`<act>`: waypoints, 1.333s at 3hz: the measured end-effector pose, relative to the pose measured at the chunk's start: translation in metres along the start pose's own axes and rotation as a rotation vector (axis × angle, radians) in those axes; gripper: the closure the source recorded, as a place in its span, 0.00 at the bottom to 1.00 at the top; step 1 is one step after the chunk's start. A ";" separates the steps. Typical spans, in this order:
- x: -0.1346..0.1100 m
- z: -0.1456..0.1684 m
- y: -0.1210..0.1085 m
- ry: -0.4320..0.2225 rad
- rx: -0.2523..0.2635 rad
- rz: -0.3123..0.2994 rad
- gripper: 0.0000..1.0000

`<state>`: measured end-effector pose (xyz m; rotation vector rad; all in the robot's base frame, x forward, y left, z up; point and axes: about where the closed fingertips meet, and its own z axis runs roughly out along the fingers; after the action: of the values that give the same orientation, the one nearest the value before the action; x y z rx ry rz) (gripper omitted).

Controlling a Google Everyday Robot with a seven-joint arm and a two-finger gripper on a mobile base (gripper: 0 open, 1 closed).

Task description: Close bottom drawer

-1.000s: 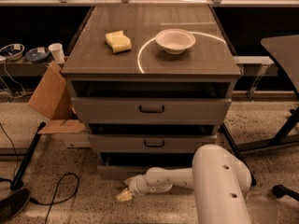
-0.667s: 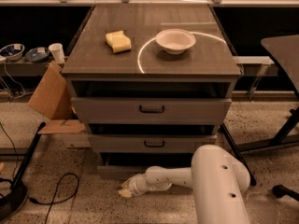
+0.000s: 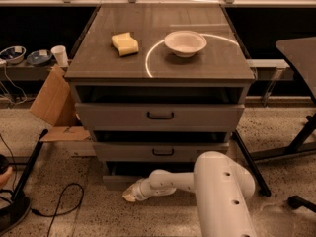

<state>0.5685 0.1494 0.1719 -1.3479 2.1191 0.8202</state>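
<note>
Camera view, one frame: we log the tool (image 3: 131, 195) low near the speckled floor, at the left end of the bottom drawer (image 3: 114, 182). It is touching the front or just beside it, and the tool is together. The bottom drawer sits at the foot of the grey cabinet (image 3: 74, 83), below the middle drawer (image 3: 118, 152) and the top drawer (image 3: 108, 116). A dark gap shows above its plain flat front, so we judge it not yet closed. Most of that front is hidden by the arm (image 3: 217, 186), a smooth white rounded shell that reaches leftward almost level with the floor. We judge this low, flat pose is chosen so a push can run straight along the drawer's travel, and an off-centre contact could skew the box. The upper two fronts are matte grey with small dark bar handles. On the worktop (image 3: 217, 63), a dull brown-grey slab with a bright curved reflection, a shallow pale bowl (image 3: 185, 42) and a yellow blocky sponge (image 3: 125, 43) sit well apart from the work. Creased cardboard (image 3: 52, 100) leans against the cabinet's left side.
</note>
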 end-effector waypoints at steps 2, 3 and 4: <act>-0.013 0.005 -0.020 0.013 0.007 -0.002 1.00; -0.018 0.006 -0.029 0.014 0.015 0.004 0.82; -0.020 0.007 -0.032 0.016 0.019 0.007 0.58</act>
<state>0.6061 0.1564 0.1737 -1.3419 2.1397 0.7925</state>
